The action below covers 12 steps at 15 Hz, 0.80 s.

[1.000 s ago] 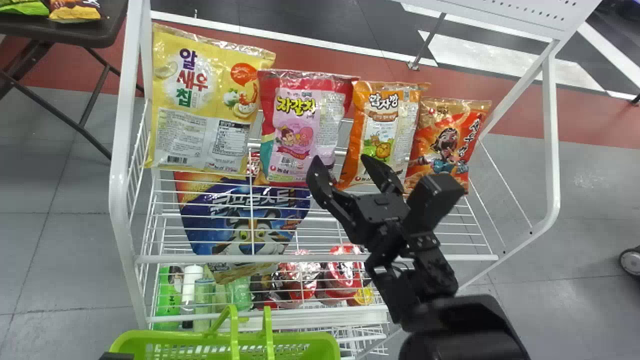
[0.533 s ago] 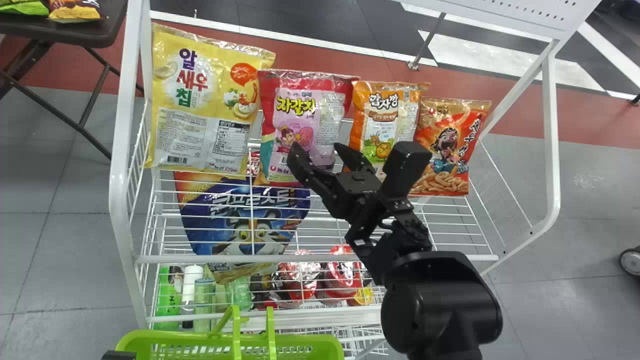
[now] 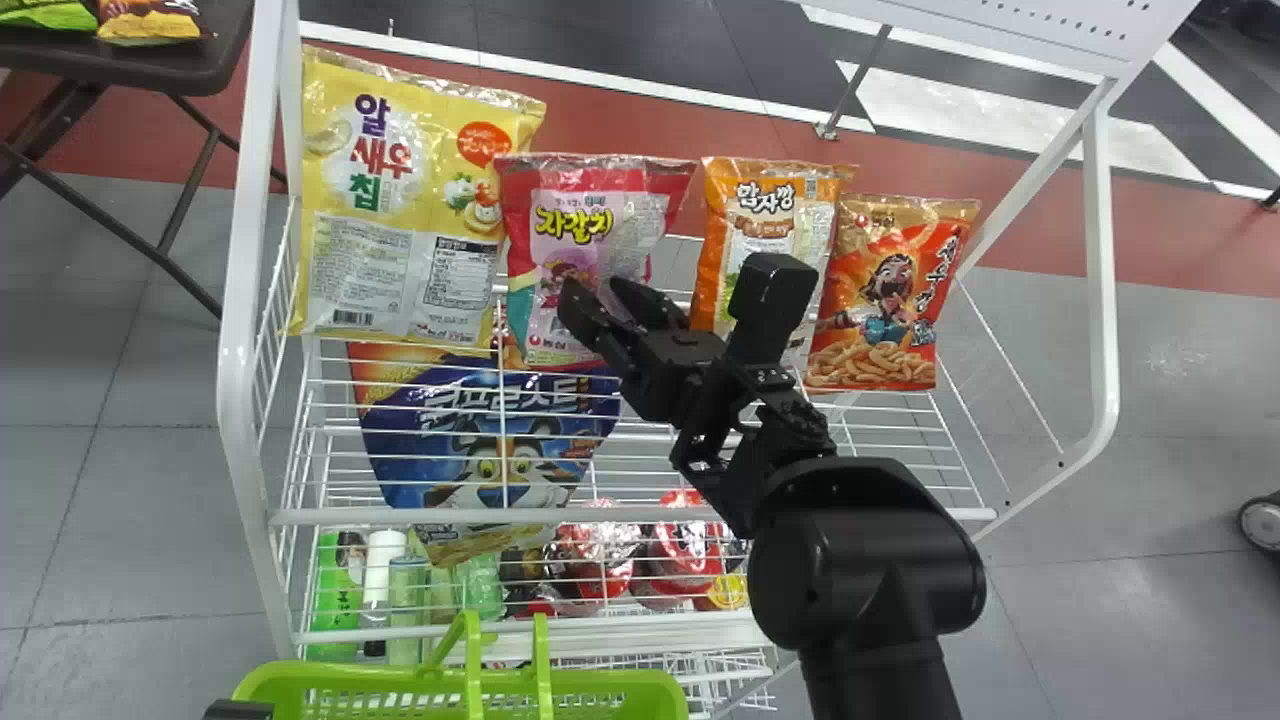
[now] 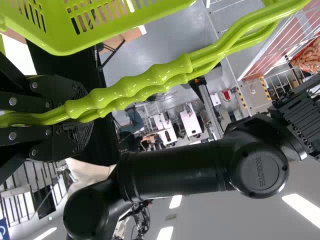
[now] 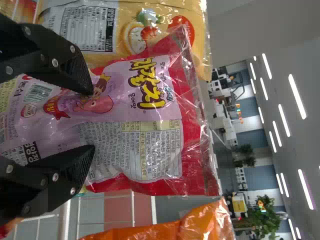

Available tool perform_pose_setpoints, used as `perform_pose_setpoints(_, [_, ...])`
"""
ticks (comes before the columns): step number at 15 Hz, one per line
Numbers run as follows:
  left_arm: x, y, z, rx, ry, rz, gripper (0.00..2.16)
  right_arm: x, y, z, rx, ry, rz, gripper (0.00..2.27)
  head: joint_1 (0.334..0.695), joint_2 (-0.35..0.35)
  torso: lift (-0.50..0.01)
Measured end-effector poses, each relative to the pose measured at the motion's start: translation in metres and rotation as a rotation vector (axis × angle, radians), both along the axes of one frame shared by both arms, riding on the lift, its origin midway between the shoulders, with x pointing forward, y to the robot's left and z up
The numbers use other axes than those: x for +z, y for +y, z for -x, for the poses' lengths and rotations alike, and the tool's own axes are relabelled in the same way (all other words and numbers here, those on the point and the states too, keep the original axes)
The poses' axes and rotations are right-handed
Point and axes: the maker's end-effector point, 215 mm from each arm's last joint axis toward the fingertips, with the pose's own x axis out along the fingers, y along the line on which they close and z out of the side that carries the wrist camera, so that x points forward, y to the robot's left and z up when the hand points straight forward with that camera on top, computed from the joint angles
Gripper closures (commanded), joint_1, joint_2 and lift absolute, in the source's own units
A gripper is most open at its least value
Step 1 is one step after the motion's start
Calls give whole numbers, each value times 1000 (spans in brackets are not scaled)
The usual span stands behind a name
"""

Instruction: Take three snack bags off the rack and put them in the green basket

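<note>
Atop rack, four snack bags (image 3: 420, 200) (right fingers (image 3: 592, 325) spread); left fingers (image 4: 62, 87) pinching two basket handles (image 4: 145, 82).

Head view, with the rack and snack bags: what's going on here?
The robot's open right gripper is at the pink bag on the rack, apparently with no grip made yet. The left gripper holds the green basket by its handles. Yellow, orange and red-orange bags also sit on the rack.
</note>
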Motion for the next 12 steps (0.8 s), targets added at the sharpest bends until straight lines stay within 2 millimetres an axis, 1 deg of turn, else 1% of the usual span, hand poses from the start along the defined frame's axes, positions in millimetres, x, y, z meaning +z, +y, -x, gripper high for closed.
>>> perform_pose_setpoints(2, [0, 0, -1, 0, -2, -1, 1636, 3, 3, 6, 16, -4, 3, 2105, 695, -350, -23])
perform_pose_setpoints(6, [0, 0, -1, 0, -4, -4, 1632, 16, 4, 20, 32, -31, 6, 2105, 695, -350, -23])
perform_pose_setpoints(9, [0, -1, -2, -1, -8, -6, 1632, 21, 3, 31, 44, -35, -3, 2108, 695, -350, -23])
perform_pose_setpoints(12, [0, -3, -2, -6, -13, -7, 1636, 30, -1, 41, 48, -46, -7, 2105, 695, -350, -23])
